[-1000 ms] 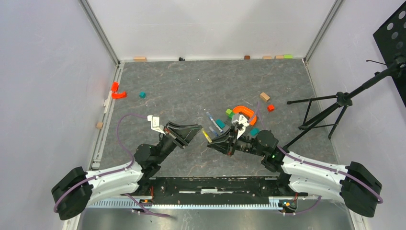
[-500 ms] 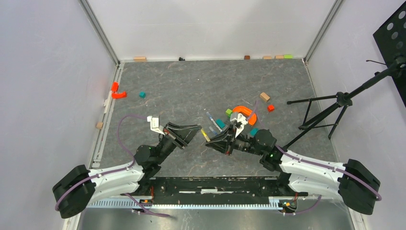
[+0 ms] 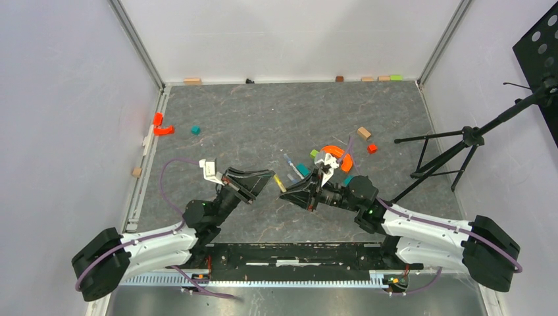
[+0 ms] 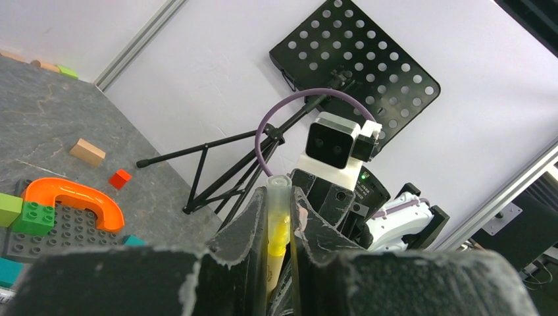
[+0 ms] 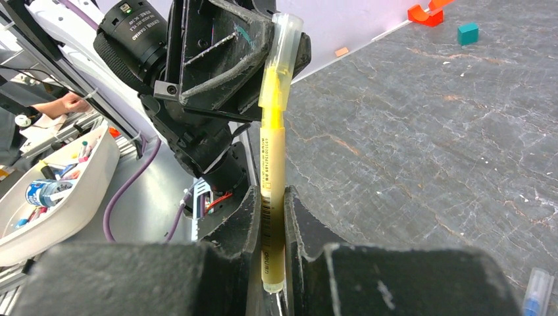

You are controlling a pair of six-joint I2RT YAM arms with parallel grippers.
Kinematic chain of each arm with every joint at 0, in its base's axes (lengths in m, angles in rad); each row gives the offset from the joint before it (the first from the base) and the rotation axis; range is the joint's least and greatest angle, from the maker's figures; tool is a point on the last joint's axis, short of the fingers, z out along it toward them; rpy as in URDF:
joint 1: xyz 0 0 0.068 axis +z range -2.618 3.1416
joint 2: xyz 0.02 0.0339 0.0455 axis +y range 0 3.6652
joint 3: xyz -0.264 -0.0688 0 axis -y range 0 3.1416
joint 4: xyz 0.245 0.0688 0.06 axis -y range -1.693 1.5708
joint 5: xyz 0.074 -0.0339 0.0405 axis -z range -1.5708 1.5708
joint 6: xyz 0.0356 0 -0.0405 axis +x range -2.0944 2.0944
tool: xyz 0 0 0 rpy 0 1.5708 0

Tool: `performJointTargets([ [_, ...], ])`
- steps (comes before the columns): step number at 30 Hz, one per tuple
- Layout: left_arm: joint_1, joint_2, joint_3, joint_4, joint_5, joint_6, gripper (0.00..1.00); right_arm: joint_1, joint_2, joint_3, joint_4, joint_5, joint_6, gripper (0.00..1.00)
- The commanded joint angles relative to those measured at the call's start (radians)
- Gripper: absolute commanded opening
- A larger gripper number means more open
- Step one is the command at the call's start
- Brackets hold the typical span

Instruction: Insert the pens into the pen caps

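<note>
Your right gripper [image 5: 271, 197] is clamped on the lower barrel of a pale yellow plastic pen [image 5: 272, 158], one finger on each side. The pen points away from the wrist toward your left gripper [image 4: 278, 197]. That gripper is pinched on a short translucent plastic pen cap [image 4: 279, 191], and yellow shows through the cap's wall between the fingers. In the right wrist view the pen's tip end sits inside the cap [image 5: 284, 33]. How far in it goes you cannot tell.

From above, the two grippers meet nose to nose above the grey marbled table surface [image 3: 250, 118], nearer its near edge than its far edge, about midway between the side edges. A white-barrelled pen with blue ends [image 3: 290, 162] lies on the surface just beyond them, near an orange curved arch piece [image 3: 335, 153].
</note>
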Motion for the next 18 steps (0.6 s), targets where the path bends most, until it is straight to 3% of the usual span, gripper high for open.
performJointTargets([
  [1,0.000,-0.018,-0.010,0.006,-0.003,0.005,0.02,0.003,0.003,0.055,0.068,0.032,0.008,0.00],
  [10,0.000,-0.057,0.007,-0.062,0.033,0.061,0.02,0.003,0.005,0.084,0.020,0.049,0.001,0.00],
  [18,-0.001,-0.158,0.064,-0.288,0.054,0.195,0.02,0.003,0.015,0.150,-0.097,0.101,-0.007,0.00],
])
